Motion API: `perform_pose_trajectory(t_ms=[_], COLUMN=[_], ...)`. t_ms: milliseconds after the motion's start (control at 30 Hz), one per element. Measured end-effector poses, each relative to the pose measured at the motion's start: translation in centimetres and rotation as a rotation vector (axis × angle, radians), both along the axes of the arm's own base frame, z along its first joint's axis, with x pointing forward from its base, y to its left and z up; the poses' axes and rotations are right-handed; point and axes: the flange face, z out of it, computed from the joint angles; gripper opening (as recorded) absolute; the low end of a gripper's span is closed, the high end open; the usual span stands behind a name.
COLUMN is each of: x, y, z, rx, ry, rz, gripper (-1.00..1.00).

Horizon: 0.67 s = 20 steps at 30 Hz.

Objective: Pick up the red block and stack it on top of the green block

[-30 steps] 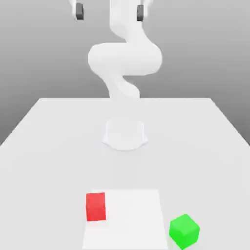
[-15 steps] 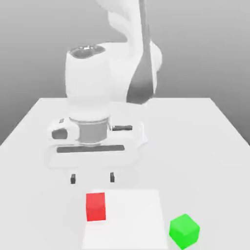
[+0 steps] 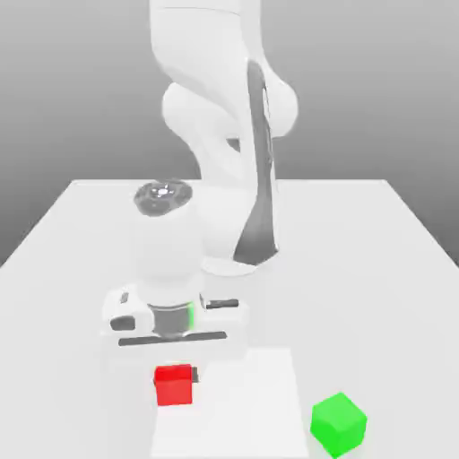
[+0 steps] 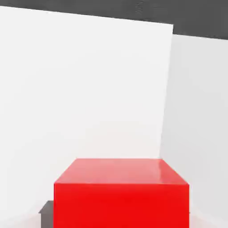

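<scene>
Red block (image 3: pixel 174 386) sits between the gripper's (image 3: pixel 176 376) fingers, which have come down and closed on it, so the grasp looks made and lifting toward the green block (image 3: pixel 339 425) should come next.

Bright, even light washes white surfaces nearly together, with a pale sheen across the red block's (image 4: pixel 120 205) top.

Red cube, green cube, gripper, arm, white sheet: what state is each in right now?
Red cube: between the gripper's fingers, not stacked.
Green cube: beside the white sheet, nothing on top.
Gripper: lowered around the red cube; grip not certain.
Arm: reaching down to the red cube.
White sheet: flat on the table.
</scene>
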Motion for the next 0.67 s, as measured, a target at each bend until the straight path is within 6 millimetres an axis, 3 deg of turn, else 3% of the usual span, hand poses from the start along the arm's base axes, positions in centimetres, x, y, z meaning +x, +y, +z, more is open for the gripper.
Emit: perform_pose_trajectory(t_ms=[133,300,400,467,567,600,667], x=[0.1,4.6,6.0,6.4,6.4,6.4,6.4], y=[0.3,11.8,19.8,21.5,22.1,22.1,22.1], z=[3.9,6.4,7.9,6.6,2.9,2.1,2.1], rx=[0.001,-0.002,0.0,0.0,0.0,0.0,0.0], ry=[0.0,0.001,0.0,-0.001,-0.001,0.0,0.0], rz=[0.003,0.126,0.181,0.187,0.188,0.189,0.189], gripper=[-1.0,-1.0,-1.0,-1.0,-1.0,1.0,1.0])
